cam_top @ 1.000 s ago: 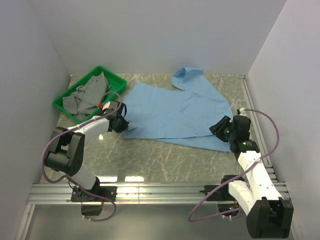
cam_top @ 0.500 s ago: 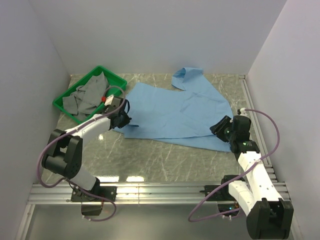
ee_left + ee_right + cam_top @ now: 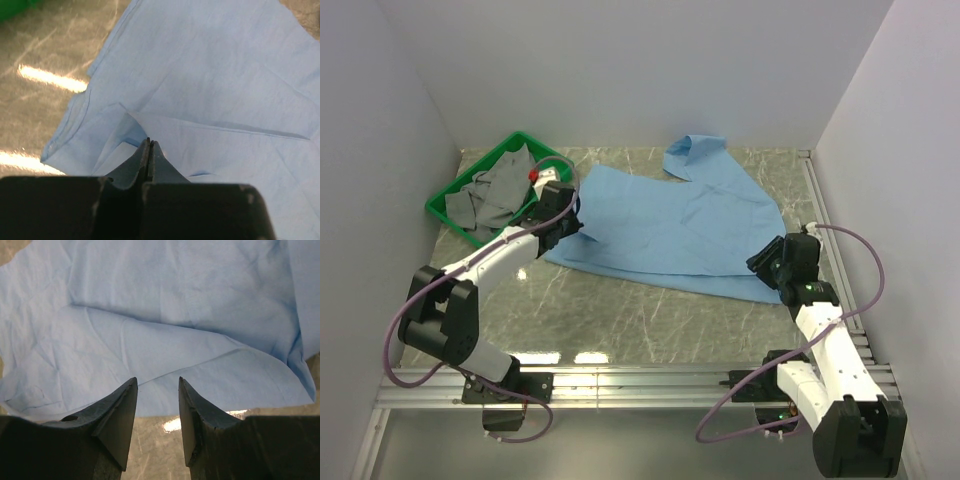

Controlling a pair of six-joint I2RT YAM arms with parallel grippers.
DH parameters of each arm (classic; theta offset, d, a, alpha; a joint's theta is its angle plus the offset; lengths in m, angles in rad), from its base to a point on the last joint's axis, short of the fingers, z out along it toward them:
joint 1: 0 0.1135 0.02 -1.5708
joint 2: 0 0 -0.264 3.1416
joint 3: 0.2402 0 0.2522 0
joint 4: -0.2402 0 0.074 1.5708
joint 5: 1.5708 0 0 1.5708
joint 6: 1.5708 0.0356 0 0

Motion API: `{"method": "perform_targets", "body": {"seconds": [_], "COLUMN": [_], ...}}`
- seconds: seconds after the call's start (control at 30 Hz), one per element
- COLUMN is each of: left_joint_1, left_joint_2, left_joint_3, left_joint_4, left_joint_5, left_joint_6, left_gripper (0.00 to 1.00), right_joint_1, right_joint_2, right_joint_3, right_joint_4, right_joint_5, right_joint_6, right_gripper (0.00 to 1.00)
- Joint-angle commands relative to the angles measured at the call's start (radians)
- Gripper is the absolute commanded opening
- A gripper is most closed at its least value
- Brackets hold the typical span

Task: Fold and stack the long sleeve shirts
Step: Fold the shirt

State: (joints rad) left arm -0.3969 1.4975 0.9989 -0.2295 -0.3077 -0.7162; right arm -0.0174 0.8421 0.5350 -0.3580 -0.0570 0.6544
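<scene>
Grey-veined stone tabletop [image 3: 650,310], walled in white on 3 sides, carried the light blue shirt [image 3: 670,225] spread out across its far middle. Its collar [image 3: 692,148] end lay toward the right.

Over the last second we saw the left gripper [image 3: 563,218] go from slightly parted to pressed fully together at the shirt's left edge. Its wrist view showed a small ridge of cloth [image 3: 131,131] drawn up into the closed tips. As it closed, it also travelled away from the arm bases and toward the green tray [image 3: 442,212], and the shirt's near-left corner had shifted along with it. From that we judged the pinch a real hold on the fabric, not a miss.

The right gripper [image 3: 767,265] had barely moved. It hung over the near-right edge with its fingers spread and nothing between them.

We took this to mean that only 1 of the 2 grabs needed for a fold was secured. The right side was not yet gripped, no fold had been made, and no stack existed. Grey cloth [image 3: 500,190] lay bunched in the tray.
</scene>
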Motion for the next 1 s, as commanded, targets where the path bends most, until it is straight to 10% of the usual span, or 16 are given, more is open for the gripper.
{"method": "perform_targets", "body": {"seconds": [0.0, 0.77, 0.97], "left_joint_1": [-0.005, -0.005, -0.005], "left_joint_2": [-0.028, 0.161, 0.181], "left_joint_3": [0.027, 0.136, 0.182], "left_joint_4": [0.078, -0.03, -0.03], "left_joint_5": [-0.025, -0.194, -0.24], "left_joint_6": [0.107, 0.253, 0.248], "left_gripper": [0.0, 0.09, 0.54], "right_joint_1": [-0.003, -0.01, -0.009], "right_joint_2": [0.02, 0.006, -0.038], "right_joint_3": [-0.012, -0.013, -0.012], "right_joint_4": [-0.038, -0.073, -0.05], "right_joint_5": [0.075, 0.123, 0.074], "right_joint_6": [0.048, 0.05, 0.013], "right_gripper": [0.46, 0.45, 0.46]}}
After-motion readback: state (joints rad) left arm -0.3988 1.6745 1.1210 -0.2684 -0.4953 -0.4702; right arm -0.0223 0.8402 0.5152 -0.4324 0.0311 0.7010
